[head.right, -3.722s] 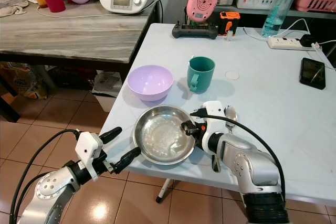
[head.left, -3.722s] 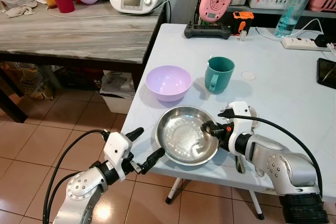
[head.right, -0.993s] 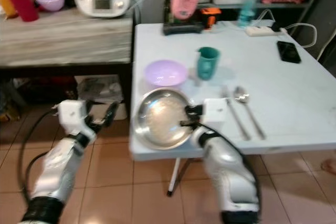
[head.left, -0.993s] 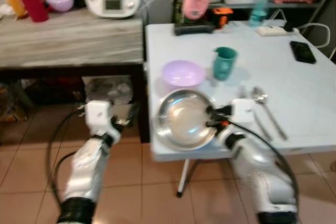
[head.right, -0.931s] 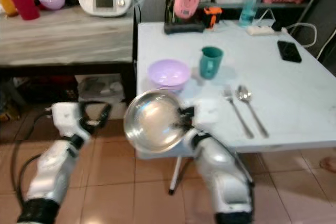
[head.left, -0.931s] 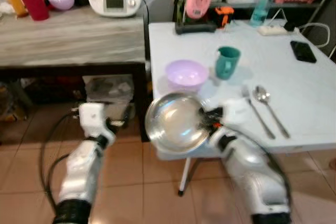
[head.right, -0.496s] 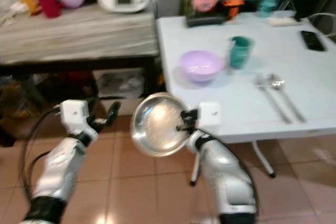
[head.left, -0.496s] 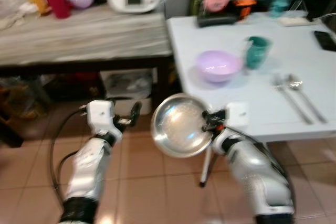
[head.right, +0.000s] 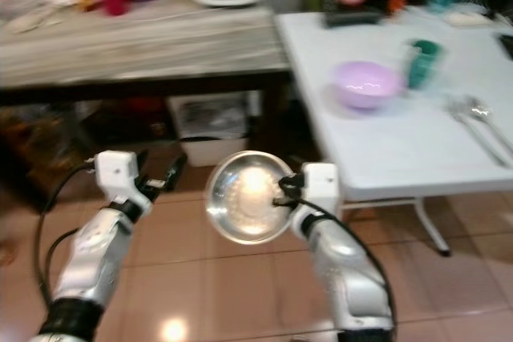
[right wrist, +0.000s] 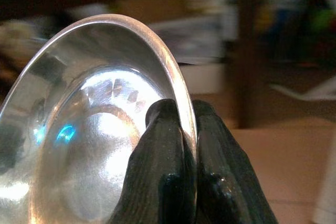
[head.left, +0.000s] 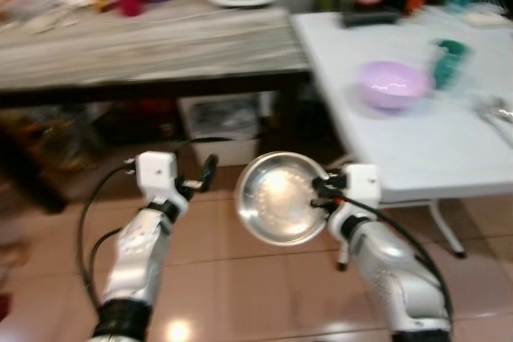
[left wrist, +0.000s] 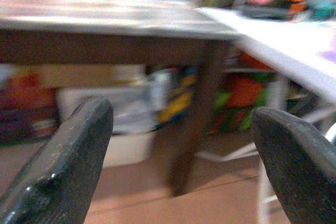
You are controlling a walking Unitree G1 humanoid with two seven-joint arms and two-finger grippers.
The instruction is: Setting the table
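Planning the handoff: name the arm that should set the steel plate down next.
Right. The right gripper already pinches the steel plate by its rim, off the white table. The left gripper hangs open and apart.

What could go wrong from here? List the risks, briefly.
1. The right gripper pinches the steel bowl only at its rim, tilted and held over the tiled floor, off the white table; it could slip and drop.
2. The head views are blurred, so the robot seems to be moving; the bowl could knock the dark table leg nearby.
3. The left gripper is open and holds nothing, so it could not catch a slip.
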